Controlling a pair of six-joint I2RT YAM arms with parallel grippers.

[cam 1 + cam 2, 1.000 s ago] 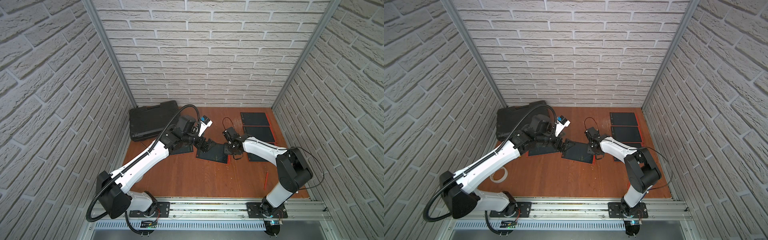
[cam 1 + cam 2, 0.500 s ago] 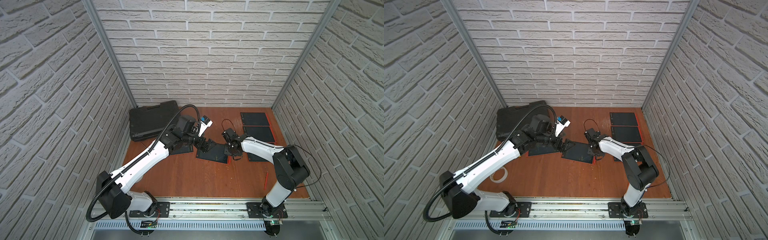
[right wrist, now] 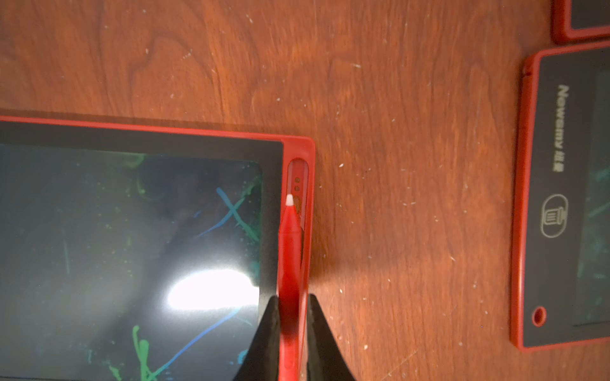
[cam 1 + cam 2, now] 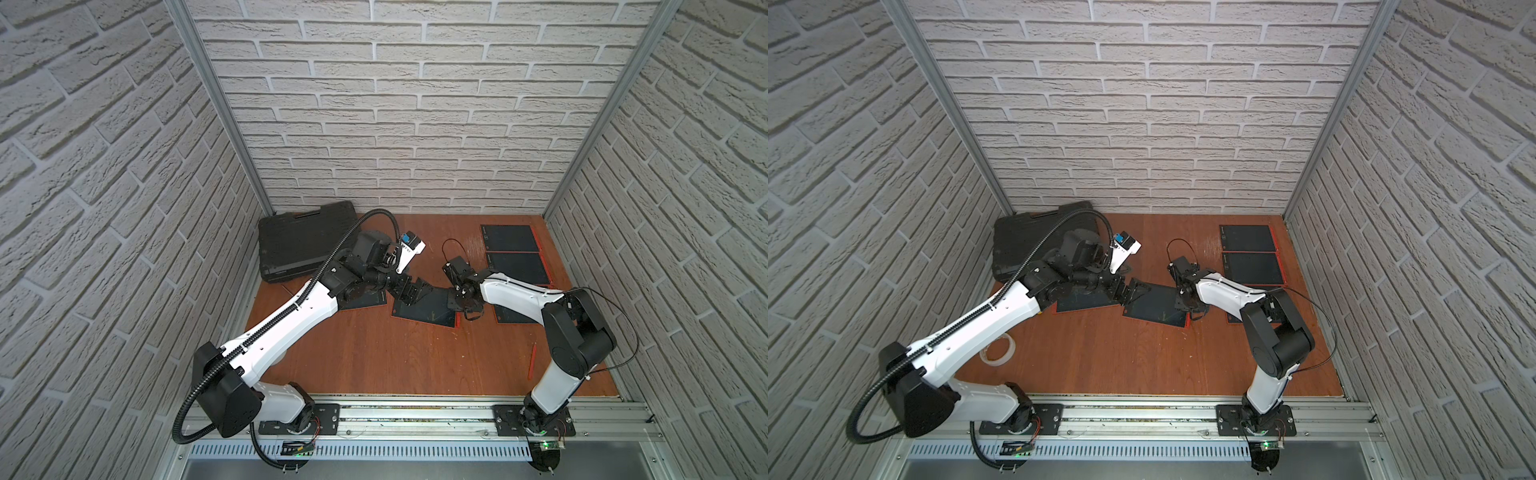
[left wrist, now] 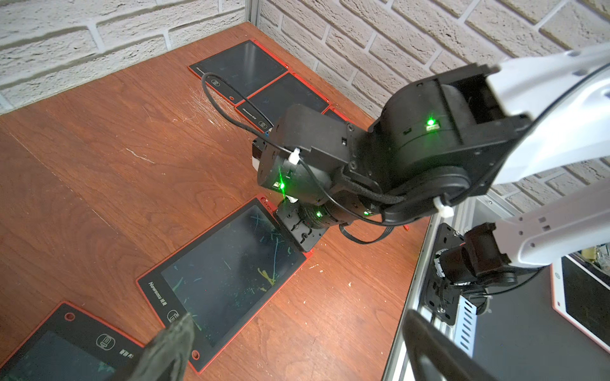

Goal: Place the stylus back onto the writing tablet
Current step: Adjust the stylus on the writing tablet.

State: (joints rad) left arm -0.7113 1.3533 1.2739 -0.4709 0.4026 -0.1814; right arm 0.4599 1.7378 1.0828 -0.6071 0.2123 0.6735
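Right gripper (image 3: 293,298), bottom centre of the wrist view: jaws narrow, flanking the red stylus (image 3: 289,250) (pinching or slack, can't tell). Stylus lies slanted over the side slot (image 3: 298,178) of the red-framed writing tablet (image 3: 132,132). Risk: released while skewed, it rides the slot lip and rolls onto the screen. Left gripper (image 4: 411,291), mid-frame in a top view: spread wide, empty.
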